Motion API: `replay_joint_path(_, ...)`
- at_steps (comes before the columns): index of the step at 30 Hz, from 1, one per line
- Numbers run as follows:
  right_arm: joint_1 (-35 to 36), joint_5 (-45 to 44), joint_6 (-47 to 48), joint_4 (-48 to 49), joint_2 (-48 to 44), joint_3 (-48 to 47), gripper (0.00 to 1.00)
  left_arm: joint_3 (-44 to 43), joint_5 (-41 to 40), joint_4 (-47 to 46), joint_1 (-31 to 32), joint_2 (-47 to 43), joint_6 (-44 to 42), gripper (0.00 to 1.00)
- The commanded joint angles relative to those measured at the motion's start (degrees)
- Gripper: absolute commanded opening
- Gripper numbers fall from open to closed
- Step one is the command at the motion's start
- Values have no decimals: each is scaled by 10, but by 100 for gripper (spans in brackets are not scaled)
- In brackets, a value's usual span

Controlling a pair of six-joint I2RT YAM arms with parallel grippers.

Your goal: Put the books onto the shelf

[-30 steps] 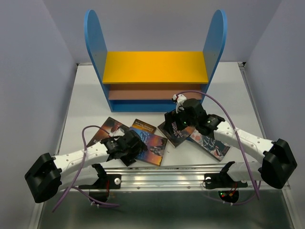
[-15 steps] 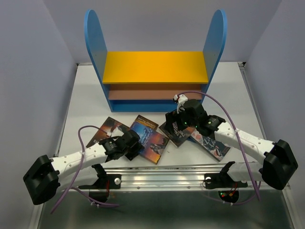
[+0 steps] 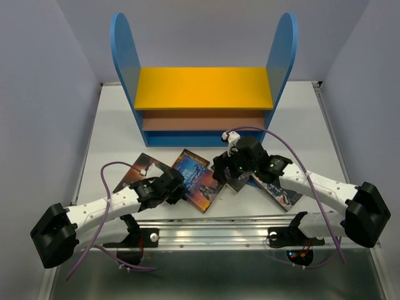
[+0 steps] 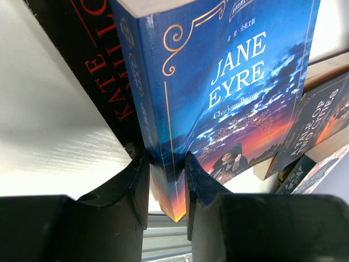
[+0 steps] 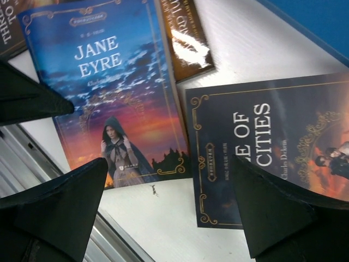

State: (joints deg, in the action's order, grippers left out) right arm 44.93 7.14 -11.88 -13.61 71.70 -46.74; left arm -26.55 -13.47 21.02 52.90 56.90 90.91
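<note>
Several books lie in front of the shelf [image 3: 203,87]. My left gripper [image 4: 165,159] is shut on the spine of the blue Jane Eyre book [image 4: 234,82], close to its near corner; from above the book [image 3: 199,177] sits at the middle front with the left gripper [image 3: 178,187] at its left edge. My right gripper [image 5: 169,174] hangs open over bare table, between Jane Eyre [image 5: 109,93] and the navy Tale of Two Cities [image 5: 262,147]. In the top view the right gripper [image 3: 226,172] covers part of that navy book [image 3: 236,181].
A dark book with red lettering [image 3: 140,170] lies left of Jane Eyre. A brown one [image 3: 190,154] peeks out behind it, and another book [image 3: 282,192] lies at the right. A metal rail [image 3: 219,228] runs along the near table edge. Grey walls stand on both sides.
The left jaws have closed from wide open onto Jane Eyre's spine, and the book has turned and slid a little toward the shelf. The right gripper has shifted a little nearer, still open.
</note>
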Motion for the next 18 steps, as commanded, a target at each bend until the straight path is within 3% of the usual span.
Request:
replay_joint_path(1, 30, 8, 21, 3, -12, 0, 100, -32, -50, 24, 1, 4, -22, 0)
replay_joint_path(13, 186, -69, 64, 9, -17, 7, 100, -92, -69, -4, 2, -25, -73, 0)
replay_joint_path(18, 241, -152, 68, 19, 11, -9, 100, -122, -67, 12, 1, -10, -71, 0)
